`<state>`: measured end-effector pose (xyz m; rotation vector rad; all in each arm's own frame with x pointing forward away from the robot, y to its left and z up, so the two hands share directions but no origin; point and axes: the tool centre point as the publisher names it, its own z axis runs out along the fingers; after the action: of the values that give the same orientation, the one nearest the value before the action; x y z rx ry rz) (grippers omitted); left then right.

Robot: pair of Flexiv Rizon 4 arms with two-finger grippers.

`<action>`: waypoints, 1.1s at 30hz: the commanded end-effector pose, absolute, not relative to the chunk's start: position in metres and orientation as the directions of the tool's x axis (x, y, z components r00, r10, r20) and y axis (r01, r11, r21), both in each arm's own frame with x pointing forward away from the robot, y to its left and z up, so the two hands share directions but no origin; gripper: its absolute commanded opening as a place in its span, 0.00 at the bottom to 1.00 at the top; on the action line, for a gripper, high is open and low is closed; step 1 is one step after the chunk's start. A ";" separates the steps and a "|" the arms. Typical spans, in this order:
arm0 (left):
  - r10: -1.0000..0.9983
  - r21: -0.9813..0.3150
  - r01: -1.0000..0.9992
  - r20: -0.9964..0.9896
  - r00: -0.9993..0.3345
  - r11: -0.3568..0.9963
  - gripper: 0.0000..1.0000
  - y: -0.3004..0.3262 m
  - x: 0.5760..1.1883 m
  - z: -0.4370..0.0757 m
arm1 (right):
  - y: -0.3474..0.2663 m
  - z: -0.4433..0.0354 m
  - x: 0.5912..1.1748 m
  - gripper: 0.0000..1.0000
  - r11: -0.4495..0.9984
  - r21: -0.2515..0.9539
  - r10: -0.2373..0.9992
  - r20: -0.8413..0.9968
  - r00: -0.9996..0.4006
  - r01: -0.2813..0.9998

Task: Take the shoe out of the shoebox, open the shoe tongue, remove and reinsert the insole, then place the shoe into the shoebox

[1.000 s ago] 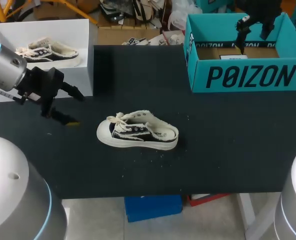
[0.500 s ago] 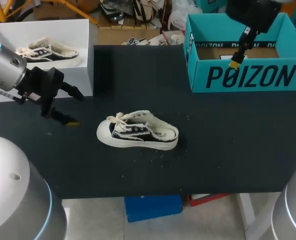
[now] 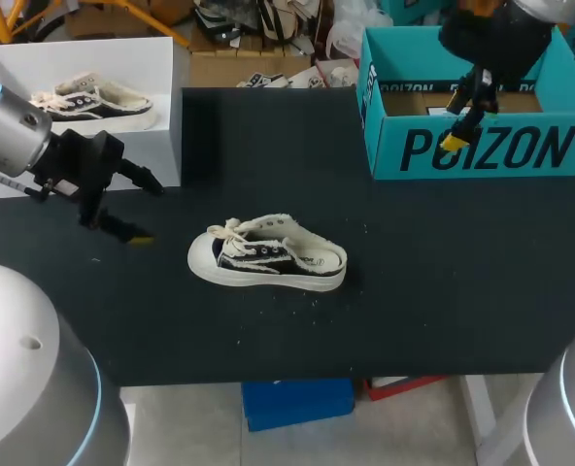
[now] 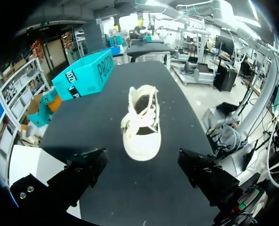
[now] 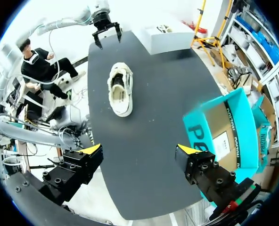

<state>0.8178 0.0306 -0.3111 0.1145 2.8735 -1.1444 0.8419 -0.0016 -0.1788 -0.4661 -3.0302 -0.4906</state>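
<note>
The left pincer (image 3: 140, 210) (image 4: 142, 158) gapes open and empty low over the tabletop (image 3: 414, 272). The shoe (image 3: 268, 257) (image 4: 142, 123) stands on its sole just ahead of it, toe toward it. The right pincer (image 3: 465, 118) (image 5: 138, 149), likewise open and empty, hangs over the front wall of the teal shoebox (image 3: 482, 148) (image 5: 215, 123), with the shoe well ahead.

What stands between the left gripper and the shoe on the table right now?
Nothing visible. The left gripper is open, off the toe end of the shoe, and only bare black table lies between them in the head and left wrist views.
</note>
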 end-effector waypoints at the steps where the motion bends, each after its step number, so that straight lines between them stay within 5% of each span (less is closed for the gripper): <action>1: 0.050 -0.684 0.089 -0.076 -0.996 0.724 1.00 0.030 0.817 -0.312 | 0.024 -0.216 0.806 1.00 0.856 0.454 0.354 -0.166 -0.920 0.247; 4: 0.050 -0.684 0.089 -0.076 -0.996 0.724 1.00 0.030 0.817 -0.312 | 0.040 -0.225 0.801 1.00 0.867 0.470 0.296 -0.218 -0.930 0.166; 16: 0.050 -0.684 0.089 -0.076 -0.996 0.724 1.00 0.030 0.817 -0.312 | 0.040 -0.225 0.801 1.00 0.867 0.470 0.296 -0.218 -0.930 0.166; 26: 0.050 -0.684 0.089 -0.076 -0.996 0.724 1.00 0.030 0.817 -0.312 | 0.079 -0.293 0.776 1.00 0.756 0.653 0.199 -0.175 -0.964 0.037; 33: 0.050 -0.684 0.089 -0.076 -0.996 0.724 1.00 0.030 0.817 -0.312 | 0.100 -0.321 0.766 1.00 0.668 0.743 0.243 -0.167 -0.955 0.040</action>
<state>0.8178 0.0306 -0.3110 0.1144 2.8733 -1.1447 0.7685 0.0899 -0.3006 -0.2807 -3.1603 -1.1031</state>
